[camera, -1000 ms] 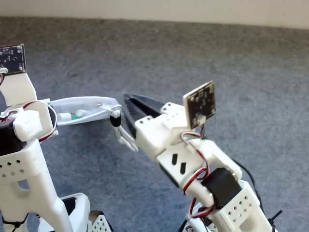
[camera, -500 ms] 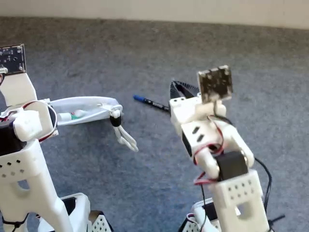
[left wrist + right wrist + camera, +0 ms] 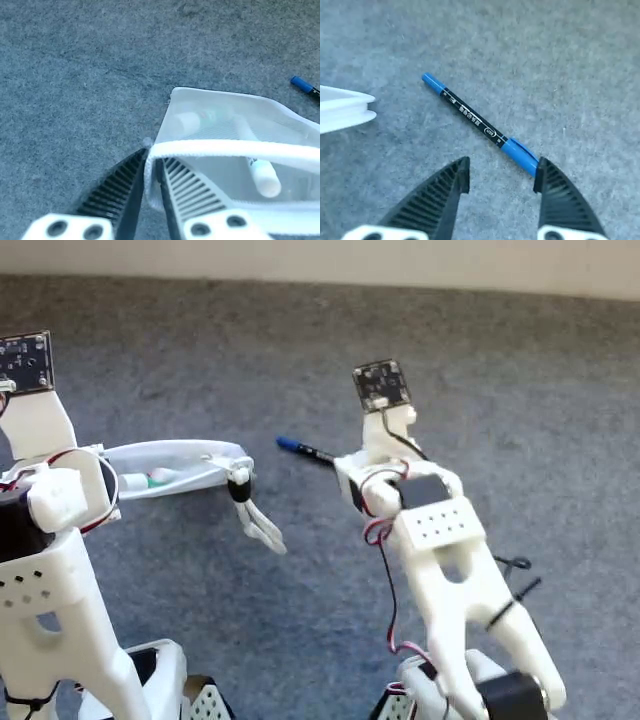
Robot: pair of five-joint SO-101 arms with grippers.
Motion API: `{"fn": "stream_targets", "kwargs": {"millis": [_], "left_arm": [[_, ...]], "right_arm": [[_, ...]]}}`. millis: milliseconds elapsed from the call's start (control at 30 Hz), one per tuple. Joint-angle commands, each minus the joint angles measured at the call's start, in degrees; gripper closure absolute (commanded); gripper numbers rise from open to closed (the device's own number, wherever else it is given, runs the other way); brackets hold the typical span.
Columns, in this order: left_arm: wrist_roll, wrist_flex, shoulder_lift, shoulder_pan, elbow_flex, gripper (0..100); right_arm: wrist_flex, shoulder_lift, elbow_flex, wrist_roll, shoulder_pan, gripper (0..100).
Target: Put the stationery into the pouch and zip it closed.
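In pouch (image 3: 225, 148) — two markers (image 3: 257, 167) | left jaws clamped on rim | right jaws apart over pen (image 3: 475, 120)

Pen (image 3: 305, 451) on the carpet (image 3: 500, 370), right of the pouch (image 3: 190, 455), apart from it

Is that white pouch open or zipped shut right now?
Open: the pouch gapes at the mouth in the left wrist view, a white marker lies inside, and the left gripper pinches its rim.
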Motion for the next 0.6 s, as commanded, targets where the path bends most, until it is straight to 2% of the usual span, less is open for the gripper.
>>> {"fn": "stream_targets", "kwargs": {"millis": [0, 167, 567], "left_arm": [[-0.53, 0.44, 0.92, 0.48, 0.66, 100], [-0.53, 0.18, 0.92, 0.48, 1.36, 100], [-0.53, 0.18, 0.92, 0.48, 1.45, 100]], "right_arm": [[-0.04, 4.09, -5.85, 0.62, 1.63, 77.9], [-0.04, 13.67, -10.68, 7.91, 2.15, 77.9], [0.13, 35.47, -22.99, 13.89, 2.15, 78.2]]}}
